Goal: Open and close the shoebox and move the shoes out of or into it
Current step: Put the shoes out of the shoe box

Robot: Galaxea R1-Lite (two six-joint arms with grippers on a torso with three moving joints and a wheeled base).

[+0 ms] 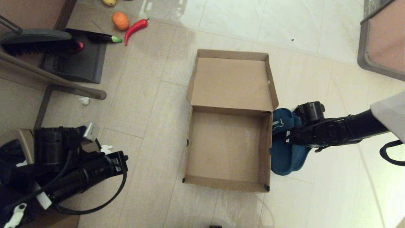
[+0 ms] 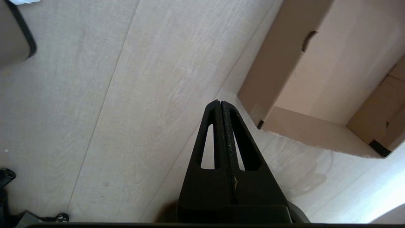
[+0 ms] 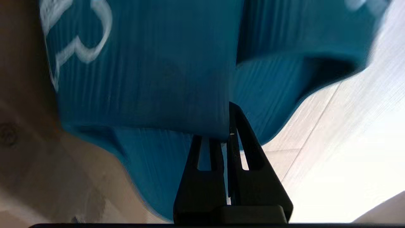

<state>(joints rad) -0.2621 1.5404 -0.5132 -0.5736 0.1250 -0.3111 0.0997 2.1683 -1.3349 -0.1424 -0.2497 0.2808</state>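
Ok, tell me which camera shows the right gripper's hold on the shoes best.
The right wrist view: the right gripper is shut on the strap edge of the shoes, seen close up. The head view shows the shoes beside the open shoebox, but the arm hides the fingers. The left wrist view shows no shoes, only the shut left gripper.

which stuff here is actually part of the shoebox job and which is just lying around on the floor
Part of the job:
- shoebox, lid open, nothing inside
- shoes, beside the box on the robot's right
- right gripper, shut on the shoes' straps
- left gripper, shut, parked to the left

Just lying about:
- orange
- red chili
- eggplant
- brush
- dustpan
- scrap of paper
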